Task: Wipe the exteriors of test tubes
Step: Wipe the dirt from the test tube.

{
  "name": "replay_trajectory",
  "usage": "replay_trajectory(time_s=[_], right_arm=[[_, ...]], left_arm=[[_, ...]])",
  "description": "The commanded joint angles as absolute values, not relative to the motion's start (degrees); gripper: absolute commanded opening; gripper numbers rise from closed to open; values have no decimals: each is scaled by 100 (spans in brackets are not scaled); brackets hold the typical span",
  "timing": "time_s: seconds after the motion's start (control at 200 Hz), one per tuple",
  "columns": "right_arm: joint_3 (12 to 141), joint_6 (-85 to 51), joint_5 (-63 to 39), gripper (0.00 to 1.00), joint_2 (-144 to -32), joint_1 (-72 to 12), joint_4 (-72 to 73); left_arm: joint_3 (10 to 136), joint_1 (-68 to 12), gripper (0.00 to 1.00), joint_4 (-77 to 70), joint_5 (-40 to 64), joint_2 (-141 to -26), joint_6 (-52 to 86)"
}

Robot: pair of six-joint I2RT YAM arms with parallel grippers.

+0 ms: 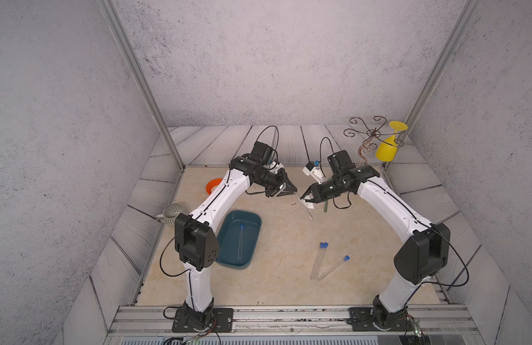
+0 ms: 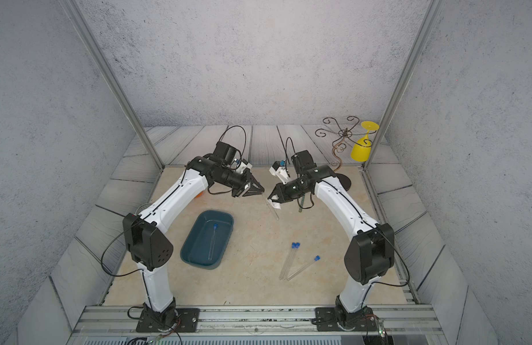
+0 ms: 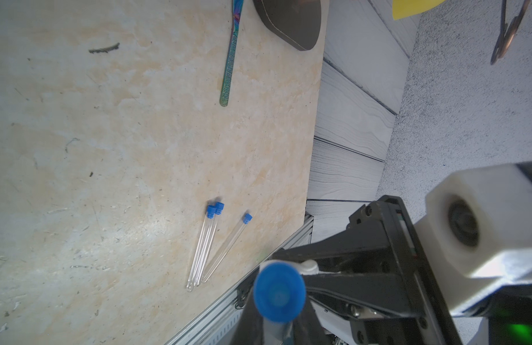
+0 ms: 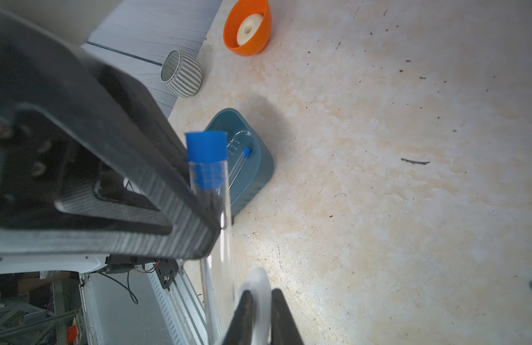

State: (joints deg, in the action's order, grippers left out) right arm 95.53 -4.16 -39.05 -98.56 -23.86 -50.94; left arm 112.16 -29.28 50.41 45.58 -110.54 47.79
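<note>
My left gripper (image 1: 293,191) is shut on a clear test tube (image 1: 305,209) just below its blue cap (image 3: 279,291); the tube slants down toward the table. My right gripper (image 1: 303,198) is shut on a white cloth (image 4: 260,294), and the cloth rests against the side of that tube (image 4: 212,191). In both top views, three more capped test tubes (image 1: 324,263) (image 2: 291,263) lie together on the table at the front right. Another test tube (image 1: 240,242) lies inside the teal tub (image 1: 256,219).
An orange bowl (image 4: 248,33) and a striped cup (image 4: 181,73) stand at the left. An iridescent flat utensil (image 3: 231,59) lies under my right arm. A wire stand with a hanging yellow glass (image 1: 386,148) is at the back right, on a dark round base (image 2: 344,180).
</note>
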Motion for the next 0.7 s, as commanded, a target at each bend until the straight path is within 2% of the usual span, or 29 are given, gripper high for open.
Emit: replay_trajectory(time_s=[0.0, 0.696], right_arm=[[9716, -267, -4010, 15, -10080, -2452, -5286], [10039, -260, -3843, 15, -9662, -2467, -5554]], left_arm=[[11335, -2927, 6, 5146, 4675, -11180, 4640], [11192, -2927, 6, 5230, 4720, -11154, 4522]])
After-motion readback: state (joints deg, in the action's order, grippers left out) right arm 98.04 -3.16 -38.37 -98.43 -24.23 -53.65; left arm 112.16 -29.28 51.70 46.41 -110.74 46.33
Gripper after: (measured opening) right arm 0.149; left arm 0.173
